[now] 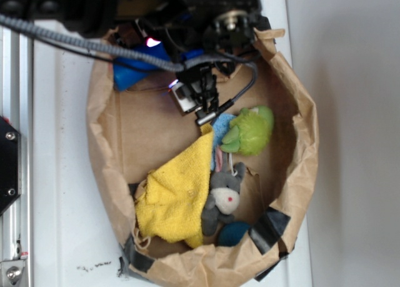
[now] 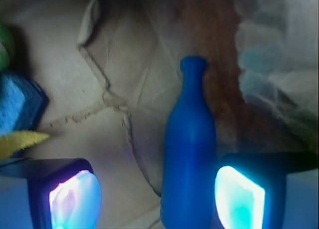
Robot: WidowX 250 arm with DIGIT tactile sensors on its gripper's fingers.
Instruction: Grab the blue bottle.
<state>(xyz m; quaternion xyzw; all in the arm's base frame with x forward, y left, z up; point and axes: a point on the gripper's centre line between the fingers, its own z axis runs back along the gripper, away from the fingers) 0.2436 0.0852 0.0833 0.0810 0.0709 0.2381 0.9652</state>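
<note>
Blue bottle [image 2: 189, 154]: we find it lying on the paper bag [image 1: 294, 99] floor at the far left, between our gripper [image 2: 157, 196]'s parted pads, nearer the right; we judge it light, rigid, slick, best clasped mid-body.

Smooth plastic blue bottle [image 2: 189, 154]; creased brown paper bag [image 1: 103, 143].

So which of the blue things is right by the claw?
The blue bottle: smooth, with a long neck, between the open claw fingers. The spongy light blue piece sits off to the side; the dark teal round thing is far away.
</note>
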